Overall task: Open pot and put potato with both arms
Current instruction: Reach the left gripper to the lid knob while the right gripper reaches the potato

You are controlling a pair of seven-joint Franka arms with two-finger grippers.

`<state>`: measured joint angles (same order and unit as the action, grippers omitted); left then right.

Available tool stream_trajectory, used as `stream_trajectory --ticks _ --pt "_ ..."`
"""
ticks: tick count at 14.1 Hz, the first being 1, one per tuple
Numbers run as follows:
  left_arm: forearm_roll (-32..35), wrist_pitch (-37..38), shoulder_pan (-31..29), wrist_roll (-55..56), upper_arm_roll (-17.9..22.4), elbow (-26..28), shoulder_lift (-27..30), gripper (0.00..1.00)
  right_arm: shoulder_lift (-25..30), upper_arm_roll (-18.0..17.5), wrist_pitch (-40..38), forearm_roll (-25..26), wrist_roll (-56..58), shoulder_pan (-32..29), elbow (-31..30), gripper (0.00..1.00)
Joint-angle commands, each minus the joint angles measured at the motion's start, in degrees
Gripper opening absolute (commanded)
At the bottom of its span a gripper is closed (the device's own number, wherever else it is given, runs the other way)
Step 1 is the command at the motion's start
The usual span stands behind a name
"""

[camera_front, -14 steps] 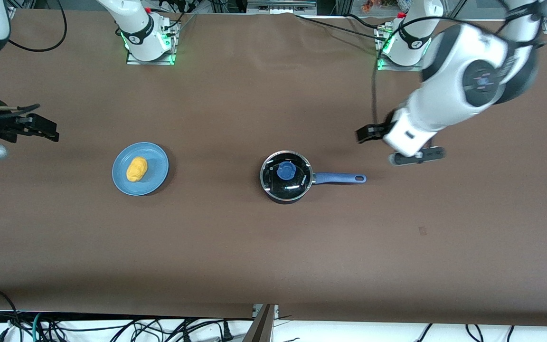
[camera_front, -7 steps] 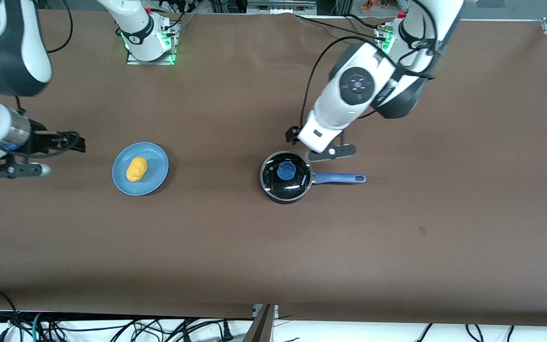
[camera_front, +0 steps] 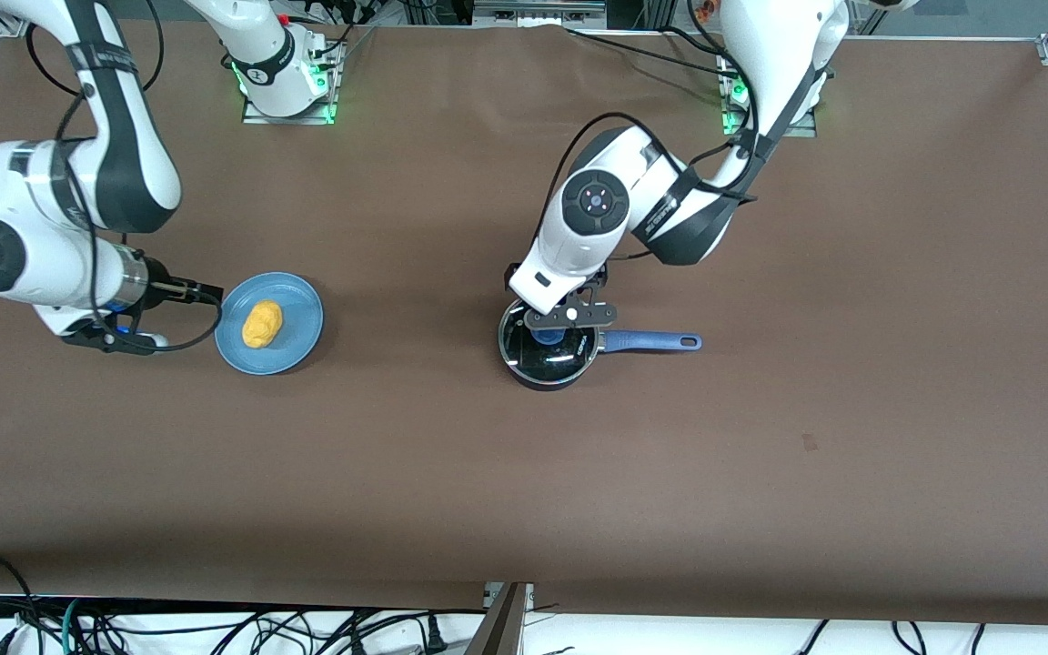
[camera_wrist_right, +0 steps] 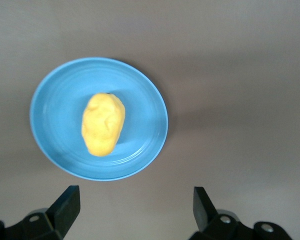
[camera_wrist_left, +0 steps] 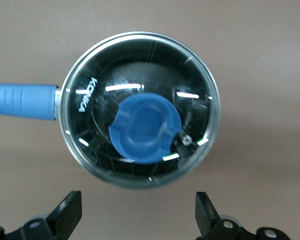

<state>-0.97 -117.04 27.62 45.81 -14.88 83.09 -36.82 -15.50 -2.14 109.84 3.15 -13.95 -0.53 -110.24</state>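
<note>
The black pot (camera_front: 549,362) with its blue handle (camera_front: 651,341) stands mid-table, and the glass lid with the blue knob (camera_front: 547,337) is on it. My left gripper (camera_front: 559,318) hangs open over the pot's rim. In the left wrist view the lid (camera_wrist_left: 140,70) and knob (camera_wrist_left: 146,128) lie just off the open left gripper (camera_wrist_left: 137,217). The yellow potato (camera_front: 262,324) lies on a light-blue plate (camera_front: 301,318). My right gripper (camera_front: 119,338) is open over the table beside the plate. The right wrist view shows the potato (camera_wrist_right: 103,124), the plate (camera_wrist_right: 55,90) and the open right gripper (camera_wrist_right: 135,212).
The two arm bases (camera_front: 287,82) (camera_front: 765,91) stand at the table's edge farthest from the front camera. Cables (camera_front: 215,628) hang below the edge nearest the front camera. Brown table cloth (camera_front: 524,473) lies bare around the pot and the plate.
My left arm has swung in from its end of the table to over the pot. My right arm has swung in toward the plate. Pot, lid, plate and potato have not moved.
</note>
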Motion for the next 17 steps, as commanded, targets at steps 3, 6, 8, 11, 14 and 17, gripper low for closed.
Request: stream_trajectory --ticks 3,6,8,11,14,17 --pt "2.11 0.85 0.68 0.07 0.73 -8.73 -5.89 1.0 -3.12 -0.93 6.16 0.54 -5.55 0.26 -2.17 1.0" --pt "3.16 0.76 0.77 -0.02 0.99 -9.53 -7.3 1.0 -6.37 -1.99 10.29 0.54 -8.72 0.44 -2.09 1.0" --pt "5.97 0.76 1.12 -0.02 0.9 -9.53 -7.91 1.0 -8.39 -2.07 12.84 0.36 -8.9 0.44 -2.18 1.0" --pt "6.07 0.5 1.12 -0.02 0.9 -9.62 -8.44 1.0 -10.16 -2.08 13.99 0.36 -8.99 0.61 -2.18 1.0" --pt "6.07 0.41 1.12 -0.11 0.9 -9.79 -8.45 0.92 -11.04 -2.16 14.09 0.45 -9.17 0.61 -2.09 1.0" --pt "6.07 0.41 1.12 -0.46 0.99 -9.79 -8.71 0.82 -11.39 -2.6 14.52 0.36 -10.13 0.88 -2.09 1.0"
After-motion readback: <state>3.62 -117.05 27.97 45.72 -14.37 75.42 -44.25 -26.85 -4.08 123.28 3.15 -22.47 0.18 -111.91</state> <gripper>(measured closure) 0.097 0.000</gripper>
